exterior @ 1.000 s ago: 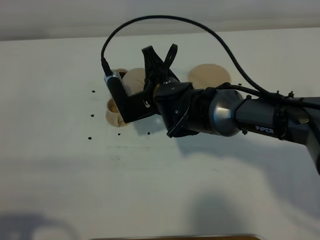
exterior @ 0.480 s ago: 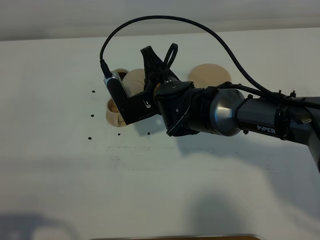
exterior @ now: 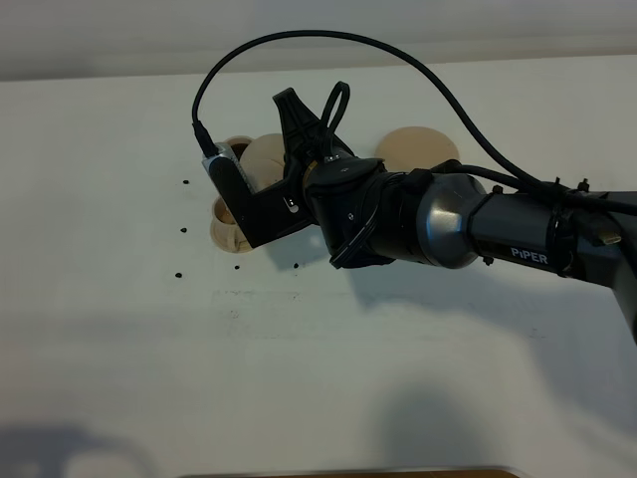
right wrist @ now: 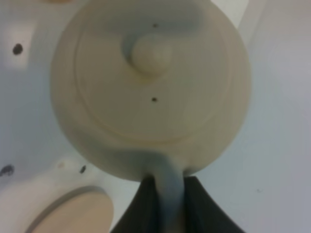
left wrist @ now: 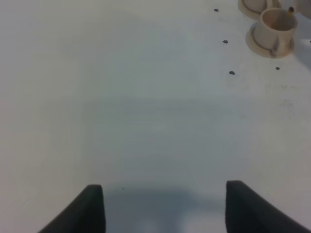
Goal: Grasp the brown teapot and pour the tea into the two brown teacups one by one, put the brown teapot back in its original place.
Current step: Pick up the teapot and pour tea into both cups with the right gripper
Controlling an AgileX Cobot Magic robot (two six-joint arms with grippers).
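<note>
Black arm [exterior: 597, 264], silver-grey joint [exterior: 448, 224], white PiPER lettering [exterior: 530, 255], long looping black cable [exterior: 328, 36]

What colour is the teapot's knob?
The teapot's knob is pale tan, clearest in the right wrist view.

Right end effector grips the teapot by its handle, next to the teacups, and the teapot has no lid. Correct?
No: the brown teapot does have its knobbed lid on, as the right wrist view shows. The right end effector does grip its handle, next to the teacups.
</note>
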